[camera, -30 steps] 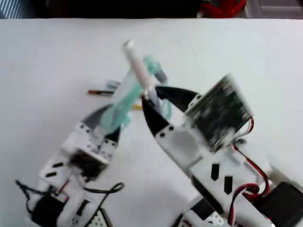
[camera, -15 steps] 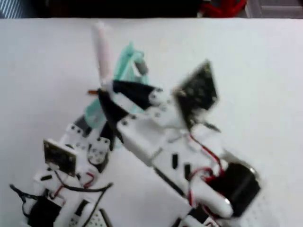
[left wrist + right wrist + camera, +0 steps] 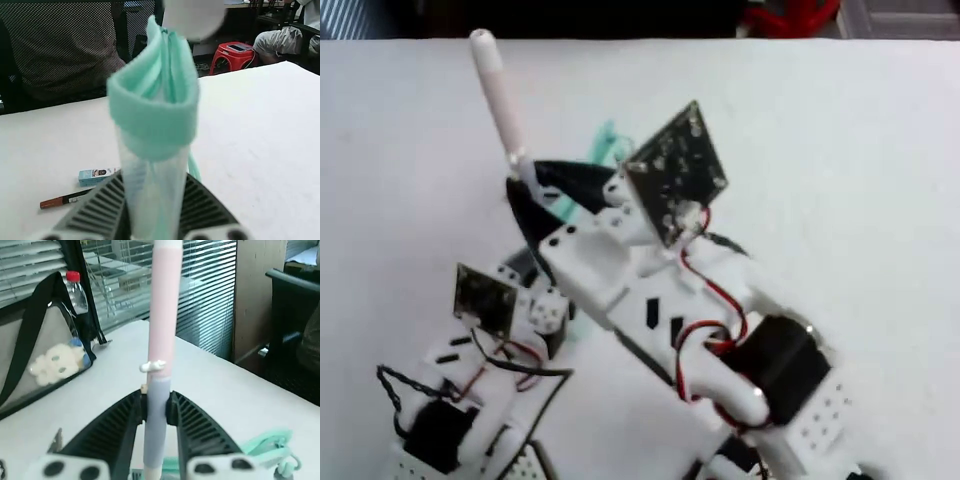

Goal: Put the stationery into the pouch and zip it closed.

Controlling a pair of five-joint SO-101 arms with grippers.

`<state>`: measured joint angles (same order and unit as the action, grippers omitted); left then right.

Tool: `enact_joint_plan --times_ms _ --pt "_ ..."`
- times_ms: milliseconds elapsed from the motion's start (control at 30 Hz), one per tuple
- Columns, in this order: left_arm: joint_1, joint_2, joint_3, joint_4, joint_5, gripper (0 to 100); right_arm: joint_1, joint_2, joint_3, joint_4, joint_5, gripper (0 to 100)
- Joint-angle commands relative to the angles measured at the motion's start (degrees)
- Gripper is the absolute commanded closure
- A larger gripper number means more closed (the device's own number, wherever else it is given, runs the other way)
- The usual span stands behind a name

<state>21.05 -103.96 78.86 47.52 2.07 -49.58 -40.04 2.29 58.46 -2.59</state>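
Right end effector (image 3: pixel 157 402) clamped on pink-and-white pen (image 3: pixel 166 315), held off the tabletop (image 3: pixel 260 125). Left end effector (image 3: pixel 152 187) grips mint-trimmed clear pouch (image 3: pixel 152 115), standing upright. Orange marker (image 3: pixel 64 200) and small blue box (image 3: pixel 98 174) lie on tabletop behind it.

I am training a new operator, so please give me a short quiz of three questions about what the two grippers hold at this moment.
1. True or false: the right gripper is shut on a pen.
2. The left gripper holds: A) a green pouch, B) a cup, C) nothing.
3. Fill in: the brown marker lies on the ____, near a small blue box.
Key: 1 true; 2 A; 3 table.
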Motion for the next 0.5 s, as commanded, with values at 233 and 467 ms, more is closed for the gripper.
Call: enact_joint_plan --times_ms 233,467 --pt "-0.48 -0.66 -0.70 -1.76 0.79 98 4.88 -0.92 11.34 -11.47 1.05 98.1" --pt "-0.84 -0.66 -0.70 -1.76 0.70 98 4.62 -10.77 22.24 -13.76 4.48 98.1"
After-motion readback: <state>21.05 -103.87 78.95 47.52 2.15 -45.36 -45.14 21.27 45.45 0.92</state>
